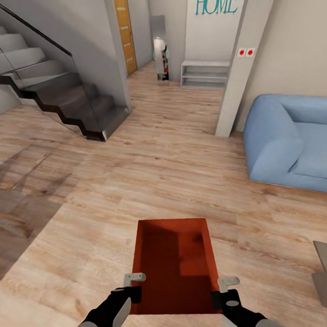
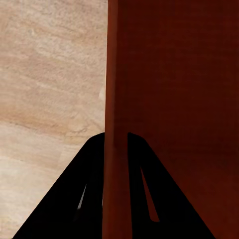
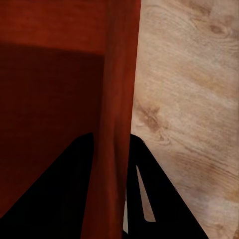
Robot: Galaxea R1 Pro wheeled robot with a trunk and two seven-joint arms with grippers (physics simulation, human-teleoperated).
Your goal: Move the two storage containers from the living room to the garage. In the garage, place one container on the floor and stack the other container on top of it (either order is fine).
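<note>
In the upper left of the head view a dark stepped staircase with a glass side panel (image 1: 57, 92) climbs over the light wood plank floor (image 1: 148, 150) of the living room. At the lower centre, an orange-red rectangular open-top storage container (image 1: 177, 264) is held above the planks between the two arms. The left gripper (image 1: 127, 295), black with a grey bracket, sits at the container's left wall near its close corner; in the left wrist view its two dark fingers (image 2: 87, 199) straddle the thin red wall, one on each side, clamped onto it. Above the container, at the top centre, stand a wooden door (image 1: 124, 30), a low white shelf unit (image 1: 204, 74) and teal "HOME" lettering (image 1: 216, 0) on the wall. The right gripper (image 1: 225, 297) sits at the container's right wall, and in the right wrist view its fingers (image 3: 74, 199) likewise pinch that wall from both sides. At the right edge sits a blue sofa (image 1: 293, 146).
</note>
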